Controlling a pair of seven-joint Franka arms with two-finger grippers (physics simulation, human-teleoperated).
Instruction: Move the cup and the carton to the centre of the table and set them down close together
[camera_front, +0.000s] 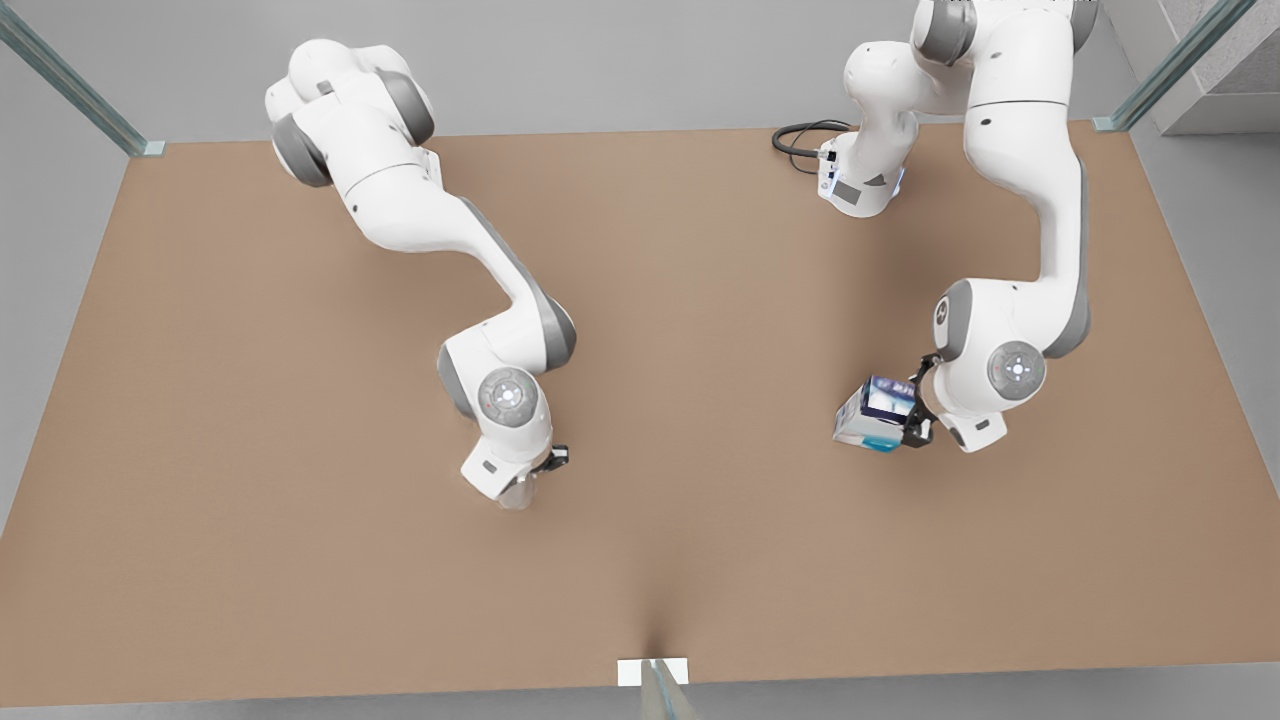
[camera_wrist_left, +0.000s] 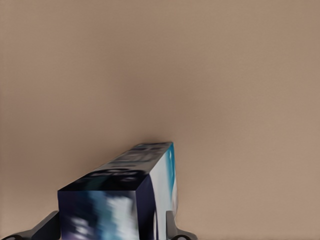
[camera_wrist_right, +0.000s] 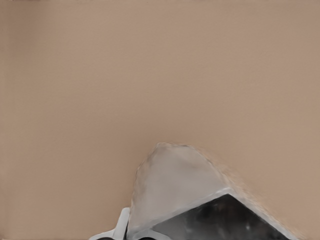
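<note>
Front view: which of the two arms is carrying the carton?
The left arm, on the front view's right: its pincer is shut on the blue-and-white carton. The right pincer, on that view's left, holds the grey cup.

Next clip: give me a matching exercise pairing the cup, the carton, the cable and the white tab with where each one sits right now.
Things:
1. small silver-grey faceted metal cup
2. white, light blue and navy boxy carton
3. black looped cable
4. small white tab

Places:
A. at the near long edge of the tan-brown table
B. held between the left gripper fingers
C. by the arm base at the table's far edge
D. held in the right gripper

Pairs: 1-D, 2-B, 3-C, 4-A
</note>
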